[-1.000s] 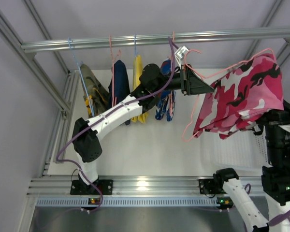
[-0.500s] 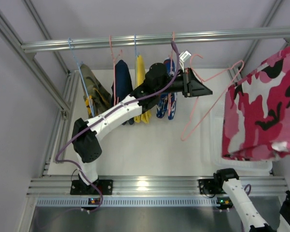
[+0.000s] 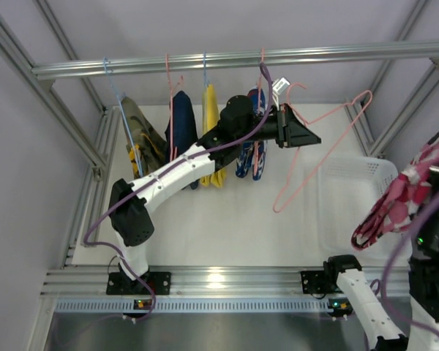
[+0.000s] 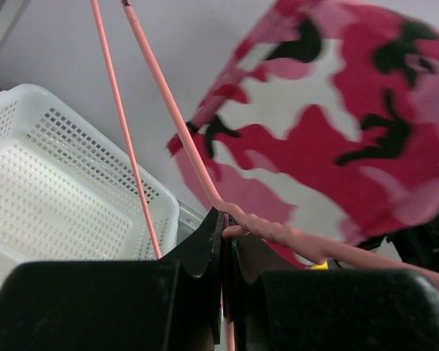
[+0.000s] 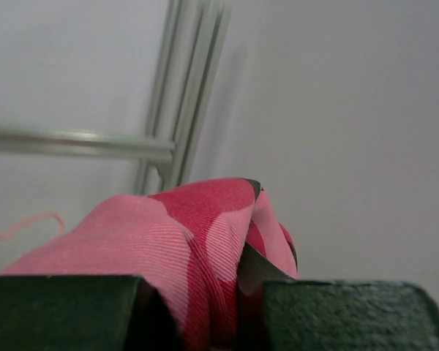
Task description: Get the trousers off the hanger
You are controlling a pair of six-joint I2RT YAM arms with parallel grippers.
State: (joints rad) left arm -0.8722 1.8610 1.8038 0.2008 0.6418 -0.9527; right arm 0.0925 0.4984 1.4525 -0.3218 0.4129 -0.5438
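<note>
My left gripper is shut on the bare pink wire hanger and holds it up in front of the rail; its jaws pinch the wire in the left wrist view. The red-pink trousers hang bunched at the right edge, off the hanger, over the white basket's right side. My right gripper is shut on a fold of them; in the top view its fingers are past the right edge. They also show in the left wrist view. The blue trousers hang on another hanger on the rail, behind my left arm.
A metal rail carries an olive print garment, a navy one and a yellow one on hangers. A white mesh basket stands on the table at the right. Frame posts stand at both sides.
The red-pink trousers slid off the pink hanger and moved right and down with my right gripper, now bunched. The hanger stays bare in my left gripper, which barely moved.
</note>
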